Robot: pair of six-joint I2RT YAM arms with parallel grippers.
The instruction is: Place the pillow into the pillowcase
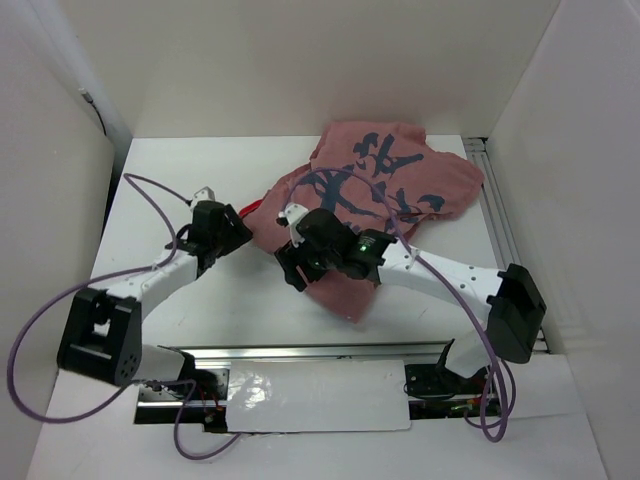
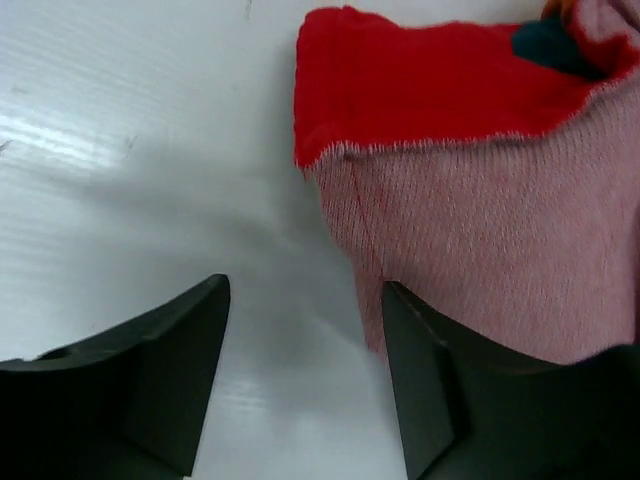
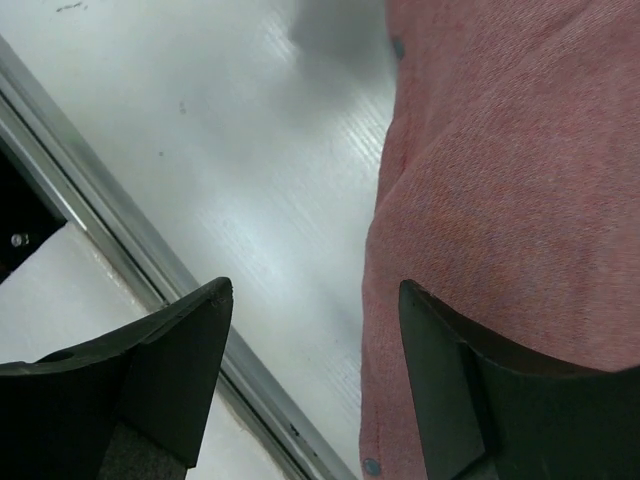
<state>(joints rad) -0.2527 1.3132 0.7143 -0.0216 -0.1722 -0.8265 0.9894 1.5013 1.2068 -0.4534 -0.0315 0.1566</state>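
Note:
The pillowcase [image 1: 400,190] lies crumpled across the middle and back right of the table, dusty pink side up with dark calligraphy marks. In the left wrist view its near corner [image 2: 480,230] is folded over and shows a bright red band. The pillow does not show in any view. My left gripper [image 1: 238,222] [image 2: 305,283] stands open at the case's left edge, bare table between the fingers and the cloth beside the right finger. My right gripper [image 1: 293,268] [image 3: 315,284] is open over the case's near edge [image 3: 500,180], with nothing held.
A metal rail [image 1: 300,350] [image 3: 120,250] runs along the table's near edge, and another rail [image 1: 500,220] along the right side. White walls close in the left, back and right. Purple cables [image 1: 150,195] loop beside the left arm.

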